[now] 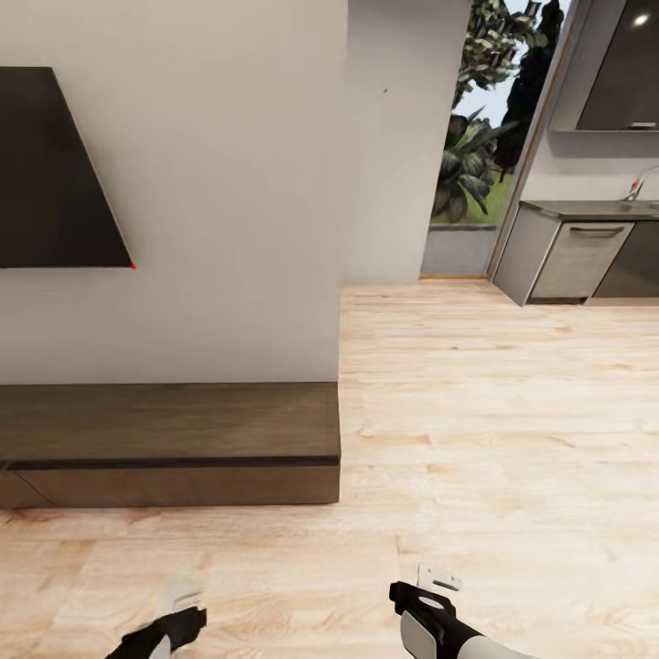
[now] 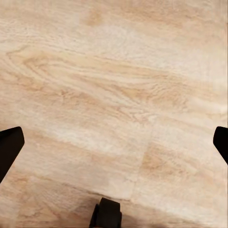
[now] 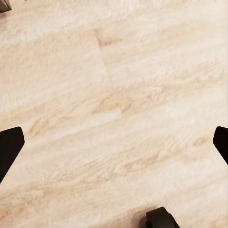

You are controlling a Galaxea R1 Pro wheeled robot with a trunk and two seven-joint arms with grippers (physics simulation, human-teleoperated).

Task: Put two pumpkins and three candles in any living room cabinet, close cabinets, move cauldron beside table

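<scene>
The cabinet [image 1: 169, 444] is seen at the lower left of the head view, its fronts shut, against a white wall under a dark screen [image 1: 55, 169]. The left pincer [image 2: 114, 142] and right pincer [image 3: 114, 142] are spread wide, nothing held, over pale wooden floor [image 1: 494, 412].

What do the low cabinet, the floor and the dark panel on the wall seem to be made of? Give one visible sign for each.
Cabinet: dark-brown wood, matte, with faint grain streaks on its top. Floor: pale wood planks, lightly satin, with grain swirls and plank seams. Wall panel: smooth, uniformly black, perhaps glass or plastic like a screen; the look leaves it open.
</scene>
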